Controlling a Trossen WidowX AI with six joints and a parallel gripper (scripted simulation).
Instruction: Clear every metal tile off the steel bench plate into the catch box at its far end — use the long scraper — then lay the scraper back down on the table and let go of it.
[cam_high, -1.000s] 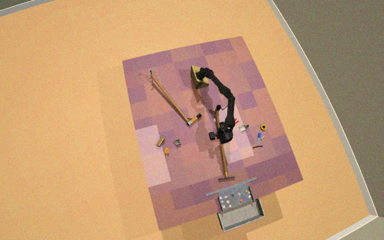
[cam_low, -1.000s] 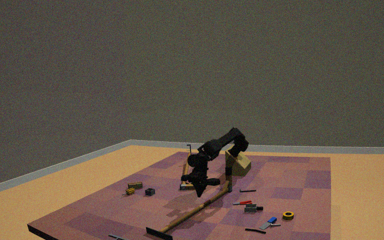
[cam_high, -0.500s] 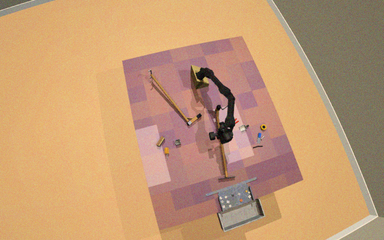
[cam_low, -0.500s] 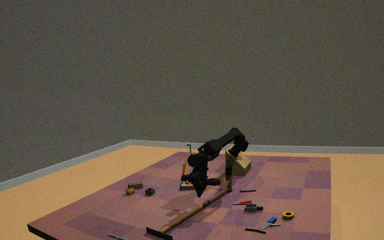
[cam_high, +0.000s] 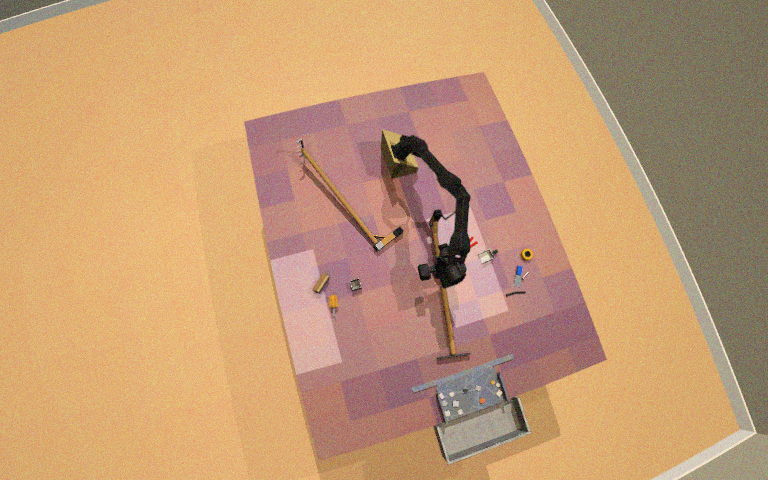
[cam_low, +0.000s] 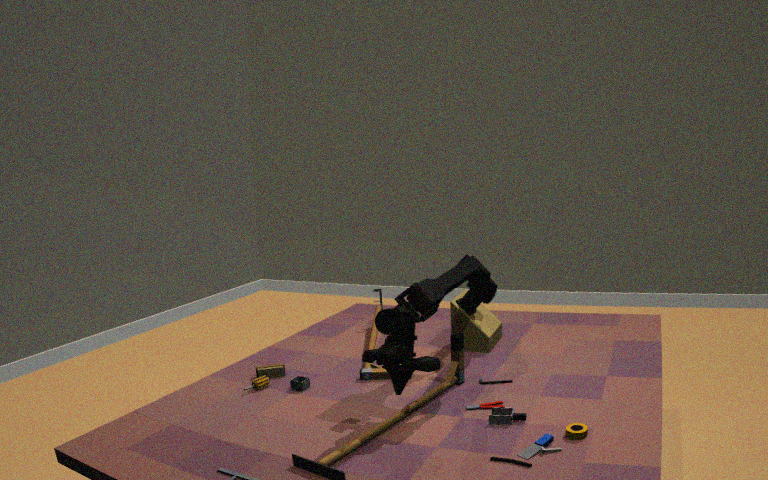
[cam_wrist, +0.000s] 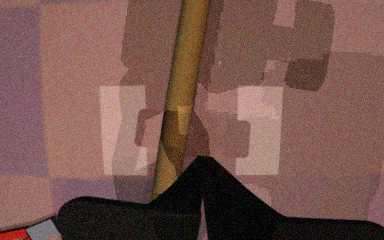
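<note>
My gripper (cam_low: 399, 390) (cam_wrist: 203, 162) is shut and empty, pointing down above the handle of the long scraper. The scraper (cam_high: 447, 316) (cam_low: 385, 424) (cam_wrist: 192, 45) has a round wooden handle and a wide dark blade (cam_high: 453, 357) (cam_low: 317, 466); the blade lies just short of the steel bench plate (cam_high: 471, 408). In the wrist view the handle runs up from behind the fingertips, slightly left of them. Several tiles lie spread on the plate, mostly white ones (cam_high: 455, 403), with orange (cam_high: 481, 400) and dark (cam_high: 465, 390) ones. The catch box (cam_high: 481, 435) adjoins the plate's far end; no tiles show in it.
A second long wooden-handled tool (cam_high: 339, 198) lies left of the arm. A wooden block (cam_high: 321, 283) (cam_low: 270, 371), yellow screwdriver (cam_high: 333, 301) and small metal box (cam_high: 355, 284) lie left. A vise (cam_high: 487, 256), tape roll (cam_high: 527, 254) (cam_low: 576, 431) and blue-handled tool (cam_high: 518, 271) lie right.
</note>
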